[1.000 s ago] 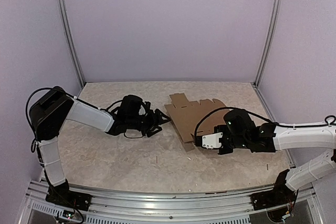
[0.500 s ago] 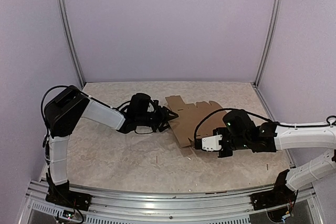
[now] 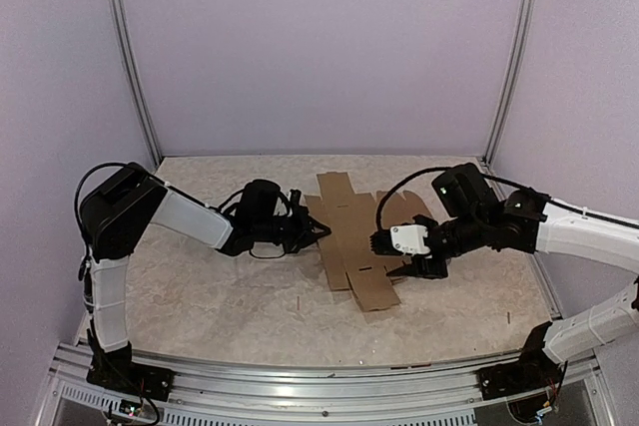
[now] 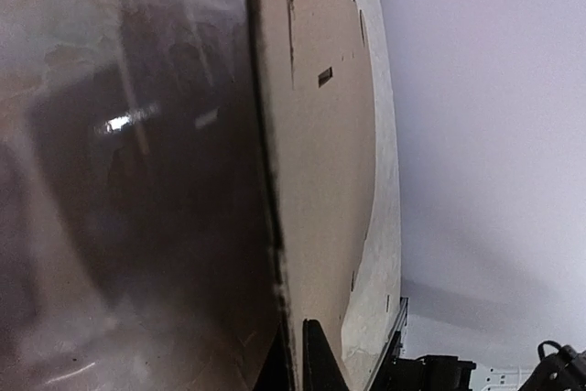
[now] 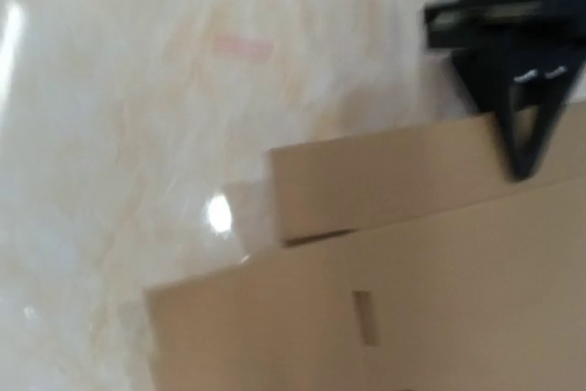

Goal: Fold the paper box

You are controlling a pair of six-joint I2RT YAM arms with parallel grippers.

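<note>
— Two wrist feeds and the overhead are up on my side. Where does the paper box [image 3: 351, 236] sit?
— Unfolded and spread out in the middle of the counter [image 3: 200, 286], one flap pointing toward the back wall [image 3: 319, 47]
— And the left gripper [image 3: 319, 229]?
— At the sheet's left edge, fingers pressed together with the cardboard edge running in between them. My left wrist feed shows that edge going straight into the dark fingertip at the bottom of the frame
— Right gripper [image 3: 404, 271]?
— Over the near right part of the sheet. Whether it touches the cardboard, I cannot tell, and I cannot tell how far its jaws stand apart either. Its own wrist feed shows none of its fingers
— What does that feed give you?
— Blurred brown panels with a small slot, pale counter beyond them, and the left gripper's dark tip on the far cardboard edge
</note>
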